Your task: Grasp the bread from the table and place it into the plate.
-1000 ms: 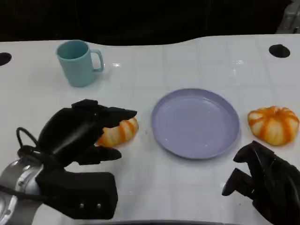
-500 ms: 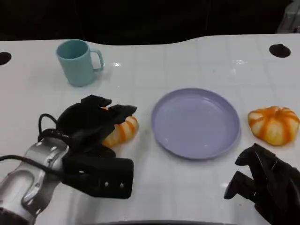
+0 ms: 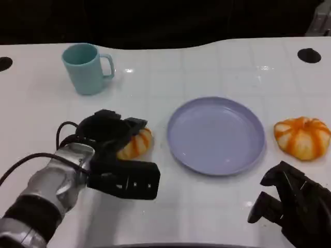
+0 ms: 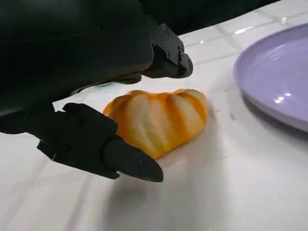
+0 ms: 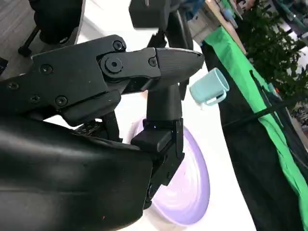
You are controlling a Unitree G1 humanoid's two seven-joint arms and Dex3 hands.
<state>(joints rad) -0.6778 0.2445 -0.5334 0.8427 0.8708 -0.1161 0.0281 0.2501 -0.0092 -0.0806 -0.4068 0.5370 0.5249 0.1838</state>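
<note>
An orange-striped bread (image 3: 135,143) lies on the white table just left of the lilac plate (image 3: 216,135). My left hand (image 3: 107,132) hovers over its left half, hiding that part. In the left wrist view the bread (image 4: 159,120) sits between spread fingers: the thumb (image 4: 110,151) is at its near side, while the other fingertips (image 4: 166,57) stand above it, apart from the crust. The plate's rim (image 4: 274,77) is close beside the bread. My right hand (image 3: 295,209) hovers over the table's front right, holding nothing.
A second, round orange-striped bun (image 3: 302,137) lies right of the plate. A teal mug (image 3: 85,68) stands at the back left. Two dark holes (image 3: 309,55) (image 3: 4,63) mark the table's far corners. The table's far edge runs along the dark background.
My left arm has reached forward and to the right, bringing the hand down around the bread. The bread, plate and mug have stayed put. My right hand has barely shifted.
</note>
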